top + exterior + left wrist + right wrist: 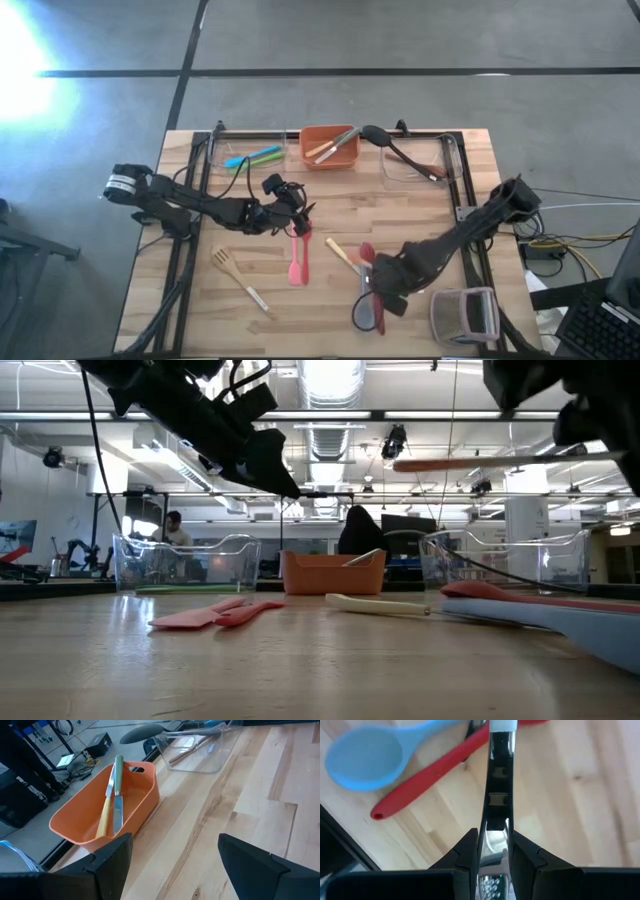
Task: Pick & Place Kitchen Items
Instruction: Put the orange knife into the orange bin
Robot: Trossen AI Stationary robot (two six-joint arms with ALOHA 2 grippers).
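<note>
Right claw (492, 851) clamped on a shiny metal utensil (498, 780), lifted over the blue spoon (367, 757) and red spoon (427, 775), well short of the orange bin (330, 148); carry it level, release low over the bin; left claw (172, 862) wide open, empty, near the bin; bin holds two utensils (114, 795); clear bins beside it hold more.

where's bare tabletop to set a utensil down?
Free: the strip between the orange rectangular bin and the pink spatulas, and the near-left corner beside the pale wooden fork. Crowded: near-right, round the blue spoon and right gripper.
</note>
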